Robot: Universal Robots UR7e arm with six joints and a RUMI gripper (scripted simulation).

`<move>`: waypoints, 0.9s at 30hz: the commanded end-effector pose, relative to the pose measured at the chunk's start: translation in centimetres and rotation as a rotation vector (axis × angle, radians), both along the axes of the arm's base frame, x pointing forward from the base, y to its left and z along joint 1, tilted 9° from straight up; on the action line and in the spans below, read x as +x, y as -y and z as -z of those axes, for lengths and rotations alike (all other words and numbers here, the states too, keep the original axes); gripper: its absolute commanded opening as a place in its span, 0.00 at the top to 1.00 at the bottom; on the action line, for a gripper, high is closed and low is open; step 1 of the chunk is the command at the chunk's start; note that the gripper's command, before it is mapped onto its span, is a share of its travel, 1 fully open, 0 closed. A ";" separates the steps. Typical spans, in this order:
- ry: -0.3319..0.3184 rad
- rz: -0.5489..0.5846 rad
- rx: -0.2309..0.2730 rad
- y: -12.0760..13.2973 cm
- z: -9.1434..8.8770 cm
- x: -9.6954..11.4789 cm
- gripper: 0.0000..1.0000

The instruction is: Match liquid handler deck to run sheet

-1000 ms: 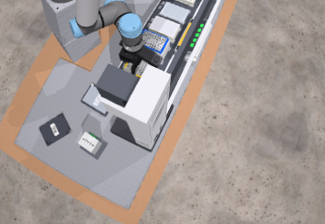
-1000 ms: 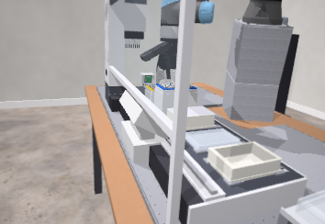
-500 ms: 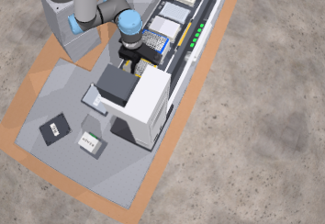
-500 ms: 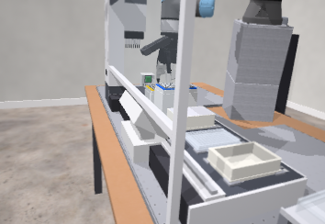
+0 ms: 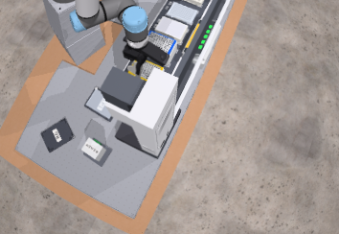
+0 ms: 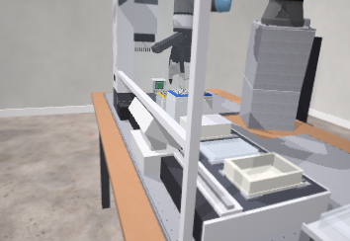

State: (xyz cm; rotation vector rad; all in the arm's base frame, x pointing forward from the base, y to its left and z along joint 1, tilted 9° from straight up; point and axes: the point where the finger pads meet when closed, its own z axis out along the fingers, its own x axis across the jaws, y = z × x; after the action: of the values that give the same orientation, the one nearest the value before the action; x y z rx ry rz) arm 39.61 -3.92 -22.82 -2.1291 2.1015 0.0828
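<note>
The gripper point(image 5: 139, 68) hangs over the far end of the deck, with its fingers spread and nothing between them. It points down between the blue-framed tip rack point(image 5: 163, 43) and the yellow-framed tip rack point(image 5: 152, 71), which stand side by side. In the top view the yellow-framed rack is mostly hidden under the gripper and the white shelf unit point(image 5: 158, 101) beside it.

Further along the deck come a white sealed block point(image 6: 208, 125), then a clear sample plate point(image 6: 229, 148), and at the end an open white reservoir point(image 6: 264, 173) with nothing visible inside. All three sit flat in a row on the dark deck point(image 6: 316, 189).

A row of green lights point(image 5: 206, 35) runs along the rail beside the deck. A dark box point(image 5: 122, 88) sits next to the shelf unit. On the grey worktop point(image 5: 62, 91) lie a dark square nest point(image 5: 57, 135) and a white key on its post point(image 5: 94, 150), well apart from the deck. The arm's grey pedestal point(image 6: 277, 79) stands behind.
</note>
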 end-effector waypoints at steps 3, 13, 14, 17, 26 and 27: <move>-0.003 0.001 0.002 0.2 -1.5 -0.3 0.18; -0.003 0.001 0.002 0.4 -2.8 -0.4 0.18; -0.003 0.001 0.002 0.4 -3.0 -0.4 0.18; -0.003 0.001 0.002 0.5 -3.5 -0.4 0.18; -0.003 0.001 0.002 0.6 -4.6 -0.5 0.18; -0.003 0.001 0.002 0.7 -4.8 -0.5 0.18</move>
State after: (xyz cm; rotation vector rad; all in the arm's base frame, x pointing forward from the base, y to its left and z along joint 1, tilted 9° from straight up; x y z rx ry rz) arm 39.42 -4.52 -18.82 -2.1287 2.1009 0.0799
